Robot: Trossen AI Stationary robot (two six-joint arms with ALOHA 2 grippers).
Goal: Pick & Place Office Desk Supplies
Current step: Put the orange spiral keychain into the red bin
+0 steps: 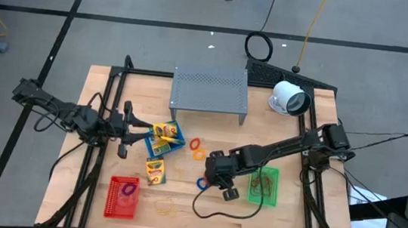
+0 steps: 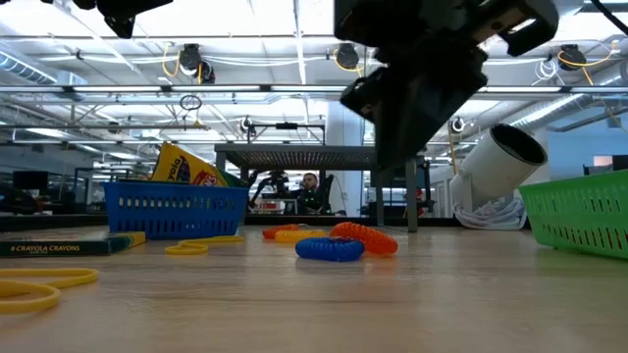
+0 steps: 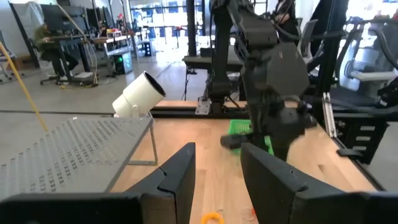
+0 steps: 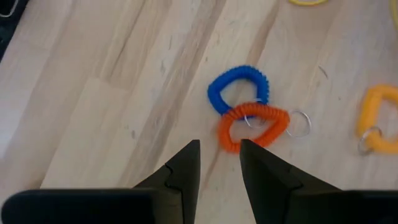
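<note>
My right gripper is open and empty, pointing down just above a blue coiled band and an orange coiled band that lie touching on the table; a yellow one lies nearby. In the high view the right gripper is beside the blue band, left of the green basket. My left gripper is open and empty, held well above the level of the blue basket, which holds a yellow crayon pack. A second crayon pack lies flat. The red basket holds a purple loop.
The grey perforated stand and the white round device are at the far side. Two orange loops lie mid-table, and a thin yellow loop lies near the front edge. Black frame rails run along both table sides.
</note>
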